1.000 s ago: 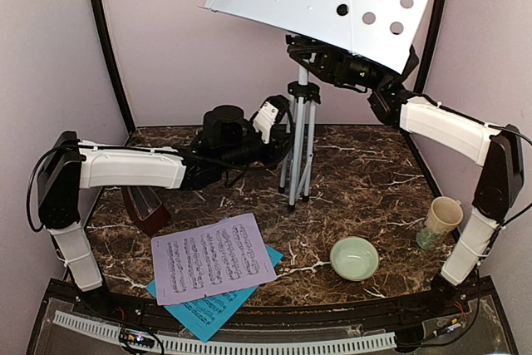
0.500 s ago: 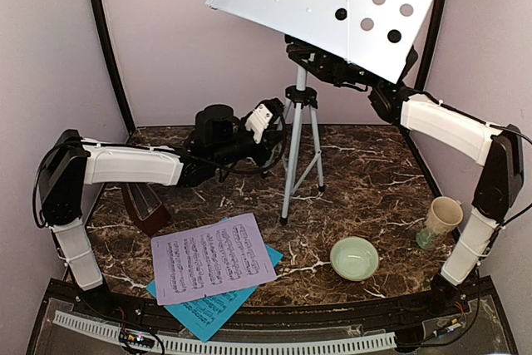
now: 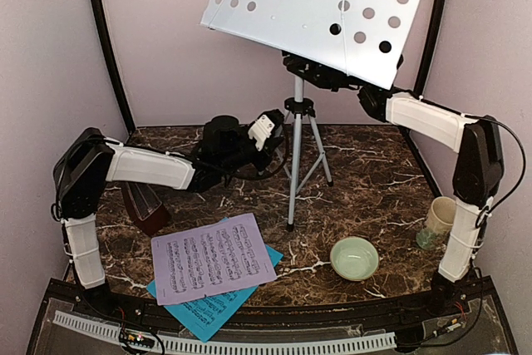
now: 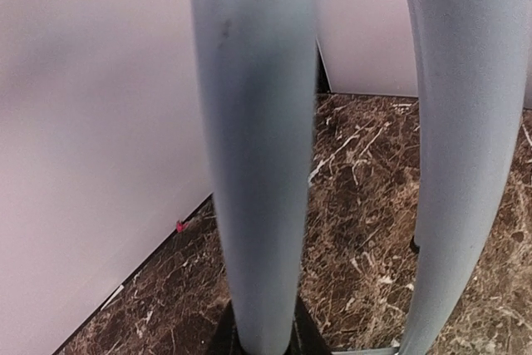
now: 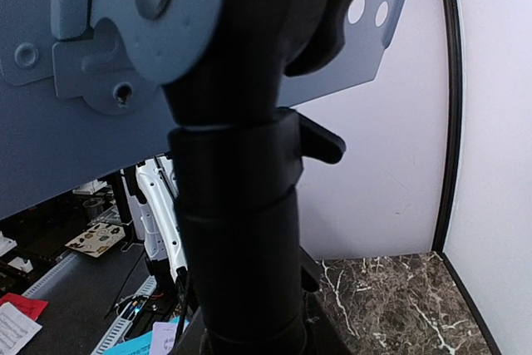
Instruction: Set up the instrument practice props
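The left gripper point(image 3: 281, 140) is nearly closed on a leg of the silver tripod music stand point(image 3: 296, 168), while the right gripper point(image 3: 317, 72) is clamped narrowly around its black neck just under the desk.

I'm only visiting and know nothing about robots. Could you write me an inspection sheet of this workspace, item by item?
Surface: dark brown marbled table.
Job's things: music stand upright on spread legs, its white desk tilted; lavender page lying over cyan page near the front; metronome partly hidden behind the left arm.
Clutter: green bowl; cream mug beside the right arm.
Grippers: left gripper at a tripod leg, seemingly closed on it; right gripper at the stand's neck under the desk, seemingly gripping it.
Cables: black cable loops off the left arm; another off the right.
Surroundings: pale walls, black frame posts.
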Controlling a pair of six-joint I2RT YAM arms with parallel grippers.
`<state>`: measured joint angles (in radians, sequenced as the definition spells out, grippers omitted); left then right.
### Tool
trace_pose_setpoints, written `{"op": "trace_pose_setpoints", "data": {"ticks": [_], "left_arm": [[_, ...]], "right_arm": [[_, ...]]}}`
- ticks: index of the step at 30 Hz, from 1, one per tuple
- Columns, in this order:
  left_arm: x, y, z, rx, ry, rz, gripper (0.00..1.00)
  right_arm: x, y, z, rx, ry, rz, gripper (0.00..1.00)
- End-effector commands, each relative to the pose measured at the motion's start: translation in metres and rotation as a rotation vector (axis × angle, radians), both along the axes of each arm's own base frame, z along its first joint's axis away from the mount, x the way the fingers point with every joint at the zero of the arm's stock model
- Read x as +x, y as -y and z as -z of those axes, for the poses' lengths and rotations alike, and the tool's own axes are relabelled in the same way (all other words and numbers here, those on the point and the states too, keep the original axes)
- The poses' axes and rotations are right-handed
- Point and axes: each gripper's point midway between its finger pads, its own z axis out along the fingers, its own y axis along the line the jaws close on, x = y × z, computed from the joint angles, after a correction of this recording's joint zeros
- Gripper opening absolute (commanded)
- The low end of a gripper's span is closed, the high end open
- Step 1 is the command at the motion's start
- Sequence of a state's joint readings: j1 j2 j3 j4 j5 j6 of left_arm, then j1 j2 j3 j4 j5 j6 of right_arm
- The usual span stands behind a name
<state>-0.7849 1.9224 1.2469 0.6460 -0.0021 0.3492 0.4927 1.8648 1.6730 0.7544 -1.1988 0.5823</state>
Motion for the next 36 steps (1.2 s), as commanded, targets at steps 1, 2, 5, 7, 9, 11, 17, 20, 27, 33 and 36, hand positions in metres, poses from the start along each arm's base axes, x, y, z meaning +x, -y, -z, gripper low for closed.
{"op": "trace_pose_setpoints", "data": {"ticks": [1, 2, 5, 7, 9, 11, 17, 20, 27, 33, 36], "left_arm": [[0.029, -0.032, 0.003, 0.07, 0.088, -0.151, 0.0], [0.031, -0.034, 0.004, 0.087, 0.101, -0.163, 0.0], [0.035, -0.038, 0.008, 0.117, 0.116, -0.191, 0.0], [0.037, -0.041, 0.012, 0.13, 0.121, -0.21, 0.0], [0.039, -0.043, 0.015, 0.141, 0.123, -0.222, 0.0], [0.039, -0.045, 0.018, 0.146, 0.121, -0.232, 0.0], [0.037, -0.047, 0.028, 0.149, 0.102, -0.234, 0.0], [0.036, -0.047, 0.032, 0.145, 0.09, -0.228, 0.0], [0.033, -0.051, 0.046, 0.155, 0.066, -0.233, 0.0], [0.031, -0.053, 0.055, 0.166, 0.06, -0.234, 0.0], [0.031, -0.053, 0.056, 0.162, 0.056, -0.232, 0.0]], "right_arm": [[-0.028, 0.014, -0.048, 0.048, 0.068, -0.073, 0.0], [-0.026, 0.014, -0.045, 0.046, 0.063, -0.078, 0.0], [-0.025, 0.014, -0.036, 0.035, 0.063, -0.1, 0.0], [-0.024, 0.013, -0.031, 0.024, 0.066, -0.115, 0.0], [-0.022, 0.012, -0.026, 0.013, 0.069, -0.126, 0.0], [-0.018, 0.011, -0.021, 0.006, 0.067, -0.129, 0.0], [-0.01, 0.012, -0.007, 0.003, 0.047, -0.138, 0.03], [-0.007, 0.011, -0.001, 0.005, 0.032, -0.144, 0.07], [0.002, 0.007, 0.009, 0.002, -0.006, -0.145, 0.2], [0.006, 0.003, 0.013, 0.003, -0.03, -0.146, 0.33], [0.006, 0.002, 0.014, 0.002, -0.038, -0.147, 0.45]]}}
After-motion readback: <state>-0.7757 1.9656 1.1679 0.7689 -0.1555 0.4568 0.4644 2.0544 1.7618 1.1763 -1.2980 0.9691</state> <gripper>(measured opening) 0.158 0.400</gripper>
